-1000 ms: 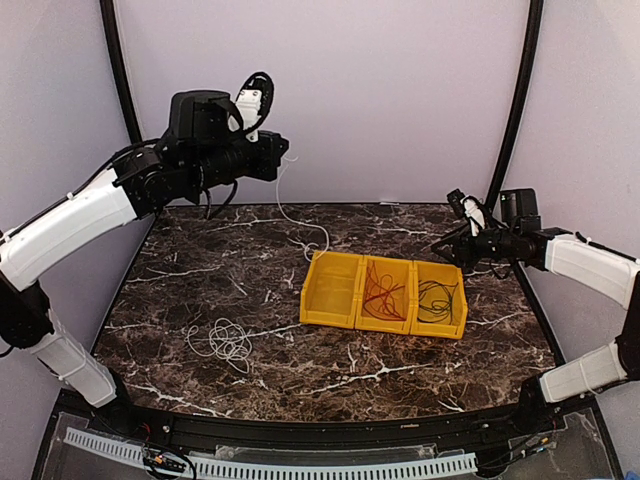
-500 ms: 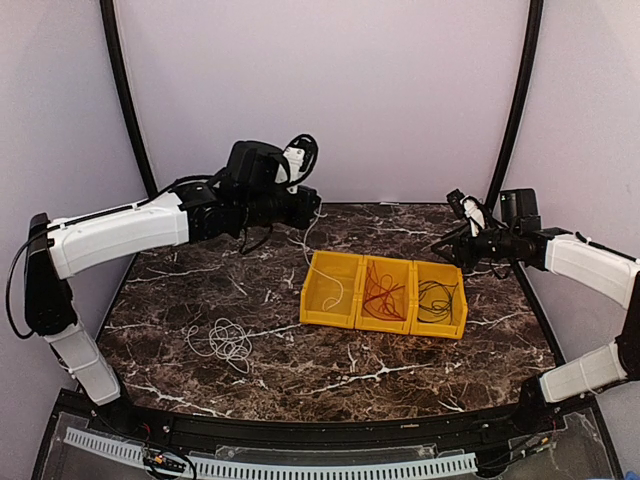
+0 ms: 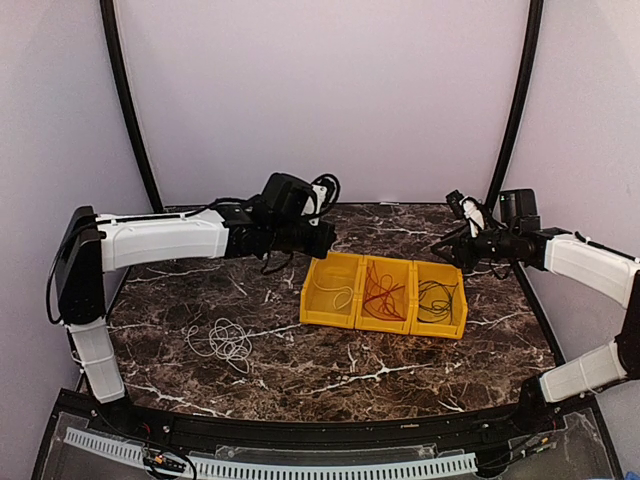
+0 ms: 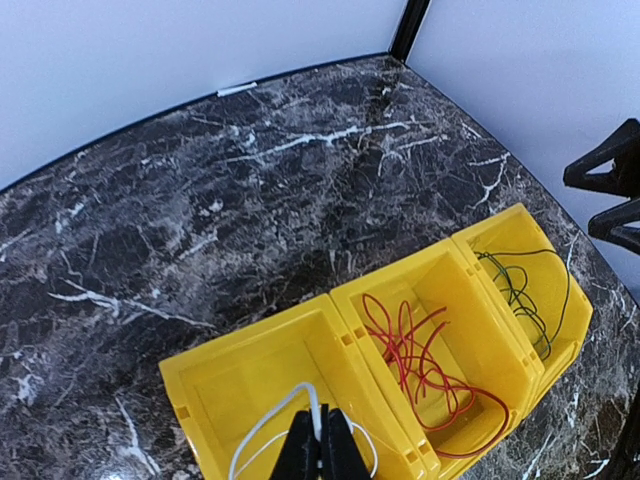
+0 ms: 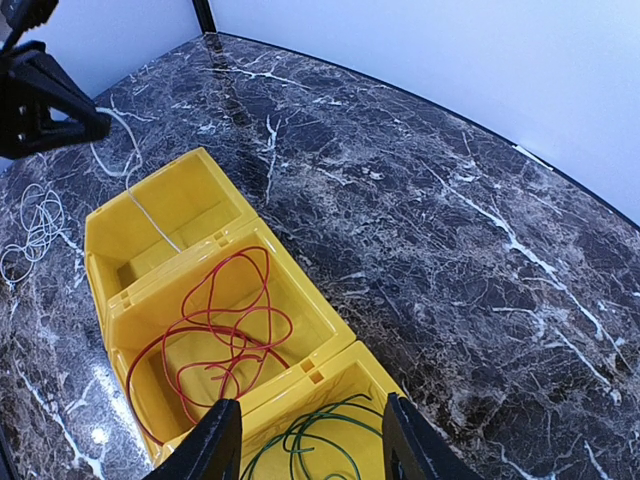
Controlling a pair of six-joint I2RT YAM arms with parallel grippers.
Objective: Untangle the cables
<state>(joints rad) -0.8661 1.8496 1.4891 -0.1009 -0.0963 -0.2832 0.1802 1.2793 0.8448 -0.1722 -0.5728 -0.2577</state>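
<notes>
My left gripper (image 3: 326, 238) (image 4: 321, 445) hangs over the left one of three joined yellow bins (image 3: 318, 318), shut on a thin white cable (image 4: 262, 435) that loops down into that bin (image 3: 341, 292). A red cable (image 3: 383, 294) (image 5: 222, 330) lies in loose loops in the middle bin. A dark, green-black cable (image 3: 438, 298) (image 4: 527, 292) fills the right bin. My right gripper (image 3: 452, 246) (image 5: 310, 445) holds still above the right bin's far side, open with nothing between its fingers.
A loose bundle of white wire (image 3: 229, 340) (image 5: 34, 224) lies on the dark marble table at the front left. The bins stand right of centre. Purple walls and black posts close in the back and sides.
My left arm has swung right and down from the back left, carrying the white cable over the left bin so that it now drops inside. The right arm has not moved.
</notes>
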